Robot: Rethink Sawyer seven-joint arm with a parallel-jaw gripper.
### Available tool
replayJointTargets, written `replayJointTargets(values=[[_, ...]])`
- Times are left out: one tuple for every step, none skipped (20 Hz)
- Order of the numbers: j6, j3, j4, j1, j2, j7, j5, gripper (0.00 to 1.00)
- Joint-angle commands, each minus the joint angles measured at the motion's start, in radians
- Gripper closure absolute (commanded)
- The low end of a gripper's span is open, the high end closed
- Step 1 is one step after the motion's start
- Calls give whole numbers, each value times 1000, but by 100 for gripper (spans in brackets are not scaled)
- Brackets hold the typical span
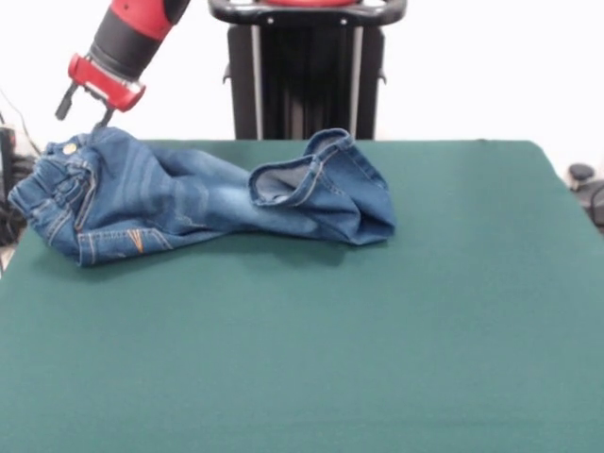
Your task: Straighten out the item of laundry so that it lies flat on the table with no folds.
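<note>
On the far left part of the dark green felt-covered desk (377,340) lies the small pair of blue denim jeans (189,198) with faded thighs and tan stitching, waistband at the left edge, the legs bunched and folded back on the right. The red and black gripper (85,111) is just above the waistband; it is open.

We see the small blue denim jeans (179,198) lying crumpled on the green counter (377,330) near its far left corner, waistband at the left edge, legs bunched rightward with a cuff folded back open.
</note>
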Motion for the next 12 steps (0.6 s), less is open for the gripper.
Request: replayJointTargets(values=[[313,197,-85,-31,-290,24,-237,0],[385,251,-64,-52,-362,14,-273,0],[453,299,-46,-72,-427,-11,-293,0],[529,359,-23,-104,-495,-51,-305,0],[581,389,-9,-116,-541,-87,-300,0],[631,413,4,-128,-581,-124,-288,0],[681,438,18,-139,-622,-161,-275,0],[721,462,30,-152,-654,-187,-260,0],[762,487,43,-165,-687,-212,-246,0],[790,508,55,-173,-713,-224,-233,0],[811,526,65,-177,-733,-226,-221,0],[825,543,75,-180,-746,-217,-210,0]])
